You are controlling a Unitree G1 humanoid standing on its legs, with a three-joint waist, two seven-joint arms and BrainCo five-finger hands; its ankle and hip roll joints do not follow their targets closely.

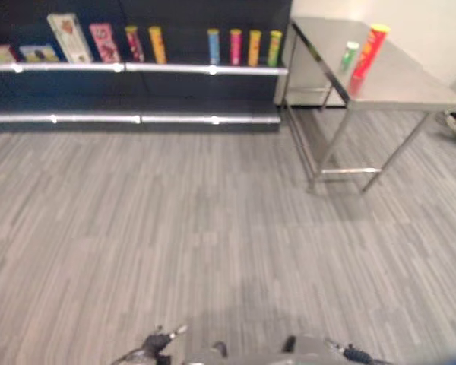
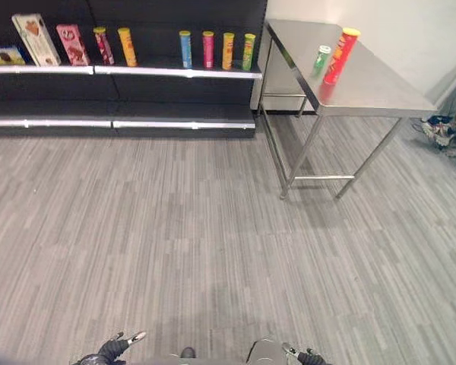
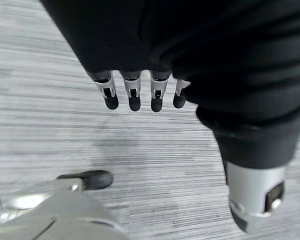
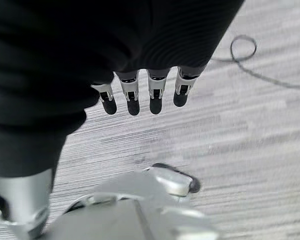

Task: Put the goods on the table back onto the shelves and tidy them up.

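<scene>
1. Left eye view: at upper right, a red can [image 1: 369,49] and a green can [image 1: 350,55] stand just beside each other on the steel desk [image 1: 410,80]; the shelves [image 1: 137,68] fill the upper left.
2. Right eye view: the left hand [image 2: 114,348] and right hand [image 2: 304,356] show at the bottom edge.
3. Left wrist view: straight fingers [image 3: 134,97] hang side by side over the floor [image 3: 50,125], holding nothing.
4. Right wrist view: fingers [image 4: 132,97] likewise straight, empty.

Shop, stocked dark shelves [image 2: 121,72]; steel table [image 2: 380,87]
</scene>
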